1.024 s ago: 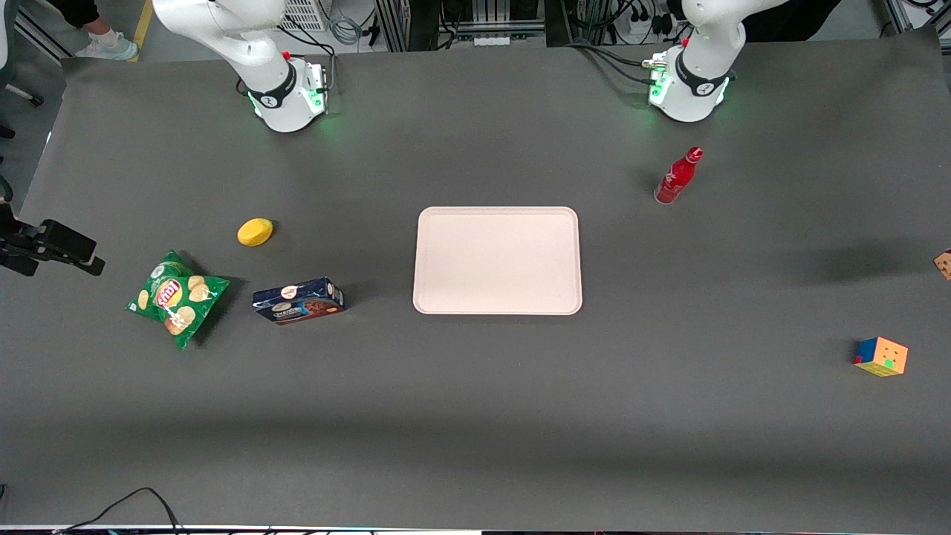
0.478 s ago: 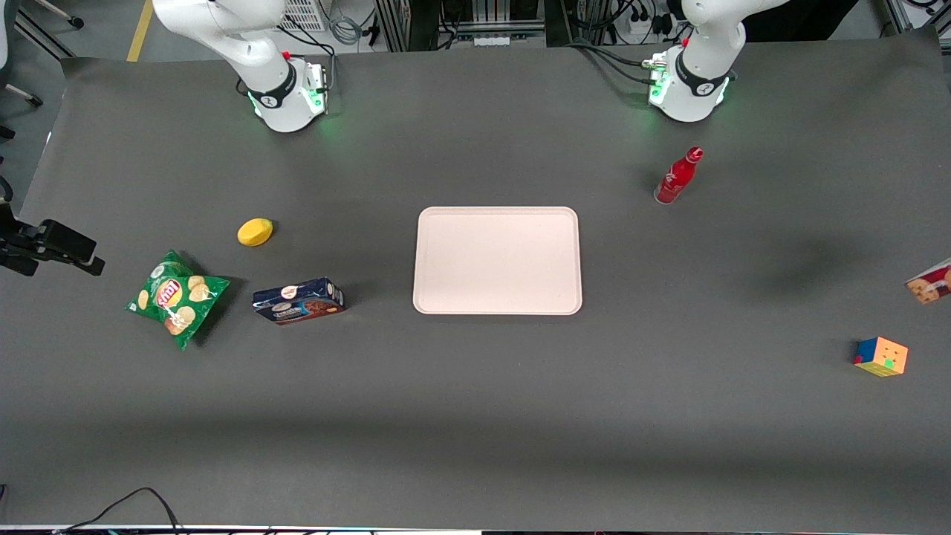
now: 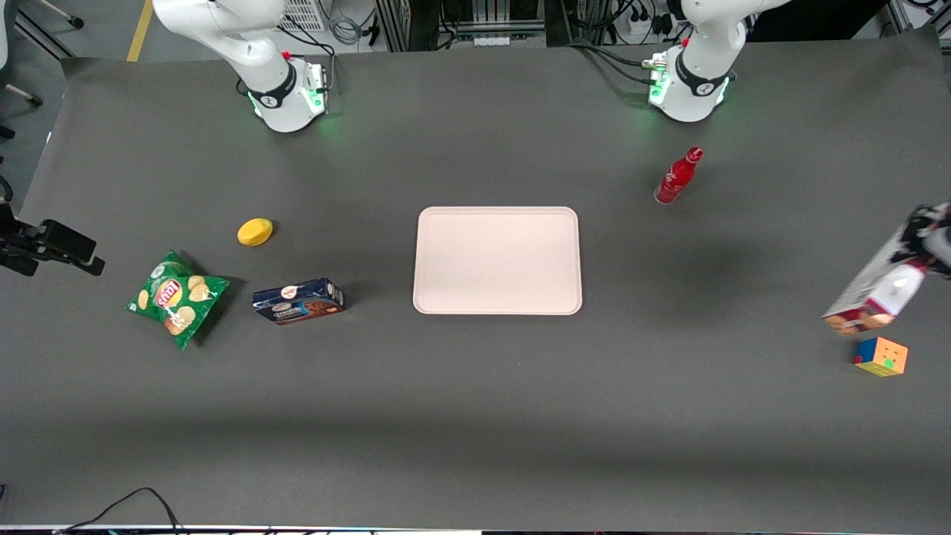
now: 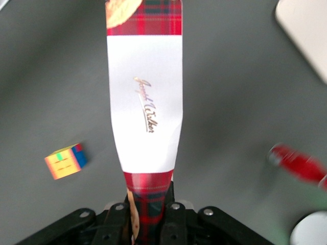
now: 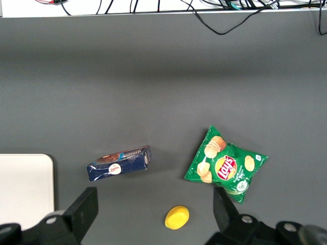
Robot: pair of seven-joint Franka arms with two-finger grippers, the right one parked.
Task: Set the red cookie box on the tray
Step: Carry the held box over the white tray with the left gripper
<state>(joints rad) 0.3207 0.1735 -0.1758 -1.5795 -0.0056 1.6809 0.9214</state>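
Note:
My gripper [image 3: 923,241] is shut on one end of the red cookie box [image 3: 871,295] and holds it in the air at the working arm's end of the table, just above the coloured cube. In the left wrist view the gripper [image 4: 149,217] clamps the tartan end, and the box [image 4: 145,102] with its white label panel reaches away from the fingers. The pale cream-pink tray [image 3: 497,260] lies flat at the table's middle with nothing on it. A corner of the tray shows in the left wrist view [image 4: 306,30].
A coloured cube [image 3: 881,356] sits under the held box. A red bottle [image 3: 677,177] stands between the tray and the working arm's base. A dark blue cookie box [image 3: 298,301], a green chips bag [image 3: 174,297] and a yellow object [image 3: 255,232] lie toward the parked arm's end.
The gripper and the red cookie box have come into the front view from the working arm's end, moving toward the tray. Nothing else has moved.

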